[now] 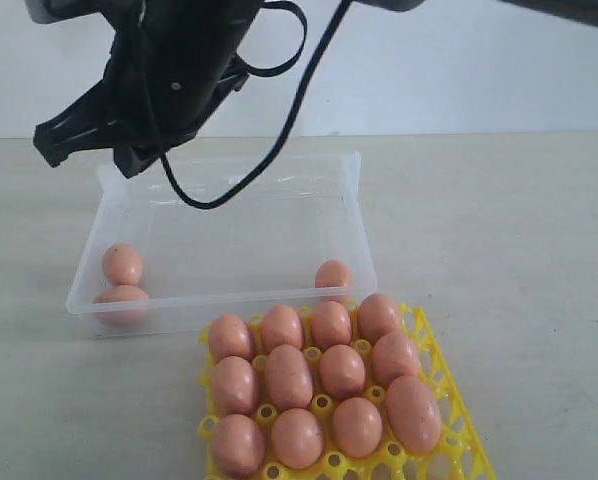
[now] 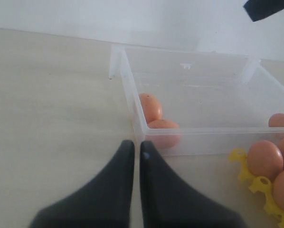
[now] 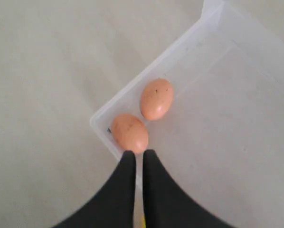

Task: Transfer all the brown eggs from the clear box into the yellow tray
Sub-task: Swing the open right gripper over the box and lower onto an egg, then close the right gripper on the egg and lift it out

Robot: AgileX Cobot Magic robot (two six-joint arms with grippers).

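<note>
The clear box (image 1: 229, 300) holds three brown eggs: two in its left front corner (image 1: 122, 264) (image 1: 122, 298) and one at its right front (image 1: 332, 274). The yellow tray (image 1: 455, 415) in front of the box carries several brown eggs (image 1: 289, 375). My right gripper (image 1: 54, 145) reaches across and hangs above the box's left end; it is shut and empty (image 3: 137, 154), with its tips high over the corner egg (image 3: 129, 132) and a second egg (image 3: 156, 98) beside it. My left gripper (image 2: 136, 145) is shut and empty, raised over the table outside the box's corner (image 2: 137, 128).
A black cable (image 1: 279, 110) loops down from the right arm over the box's back wall. Bare beige table (image 1: 519, 250) lies to the right of the box and tray and to the left of the box (image 2: 52, 104).
</note>
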